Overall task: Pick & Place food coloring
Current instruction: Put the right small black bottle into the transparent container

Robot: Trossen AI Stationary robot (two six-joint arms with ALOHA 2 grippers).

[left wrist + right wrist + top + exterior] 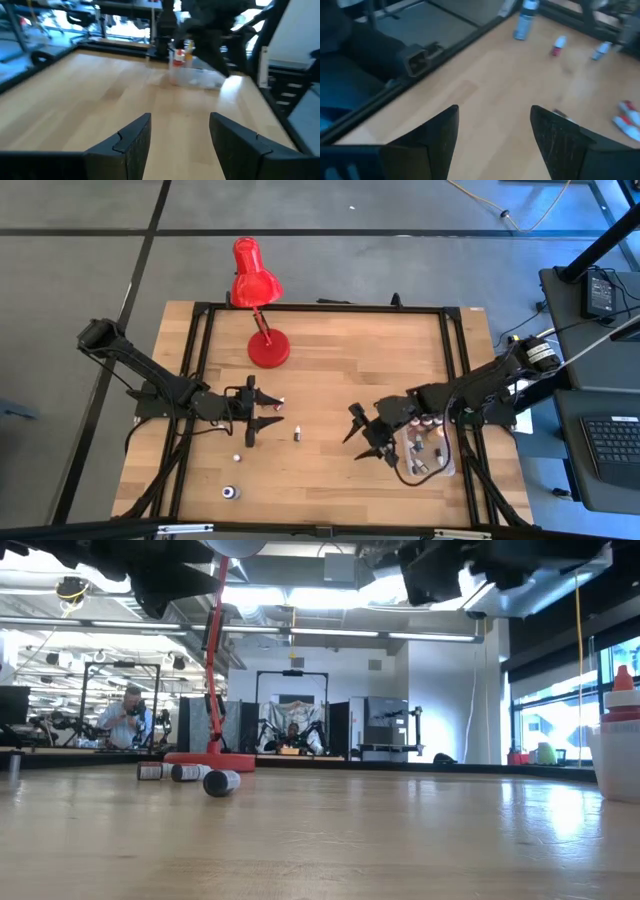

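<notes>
Several tiny food coloring bottles lie loose on the wooden table: one (281,402) right by my left gripper's fingertips, one (298,435) between the two grippers, and two nearer the front edge (237,458) (230,492). More bottles stand in the clear tub (428,448) at the right. My left gripper (268,416) is open and empty above the table, pointing right. My right gripper (353,432) is open and empty, pointing left, just left of the tub. The right wrist view shows loose bottles ahead (559,45) (601,50). The left wrist view shows the tub (192,76) ahead.
A red desk lamp (262,310) stands at the table's far left, its round base (269,350) on the wood. A black metal frame (200,360) runs round the table. In the low view three bottles lie near the lamp base (188,772). A small bottle lies between the grippers.
</notes>
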